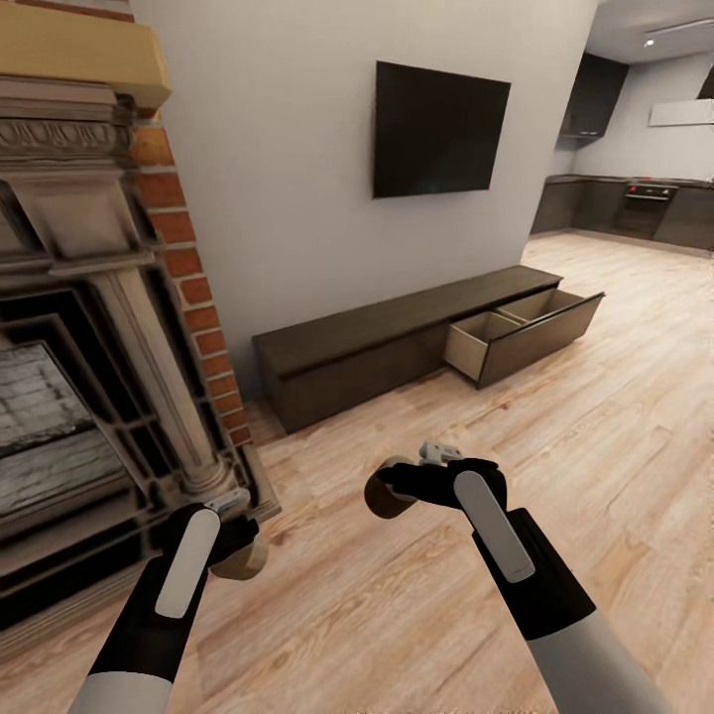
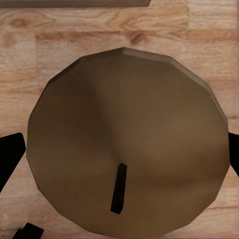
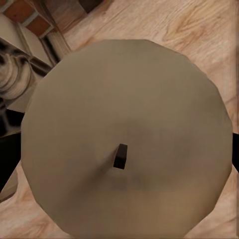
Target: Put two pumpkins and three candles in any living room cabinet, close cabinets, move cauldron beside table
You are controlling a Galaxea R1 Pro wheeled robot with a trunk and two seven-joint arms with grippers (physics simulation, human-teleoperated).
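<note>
left wrist: candle (image 2: 129, 134) between fingers (image 2: 10, 154).

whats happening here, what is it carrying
The robot stands on the living room's wood floor beside the brick fireplace, a brown candle in each gripper: one in the left gripper, one in the right gripper. Ahead, under the TV, the long dark cabinet has its far drawer pulled open, with nothing visible inside from here.

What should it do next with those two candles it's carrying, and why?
Probably roll toward the open drawer of the cabinet. Each pincer, left and right, already grips a candle, and the drawer stands open across the floor, too far to reach.
</note>
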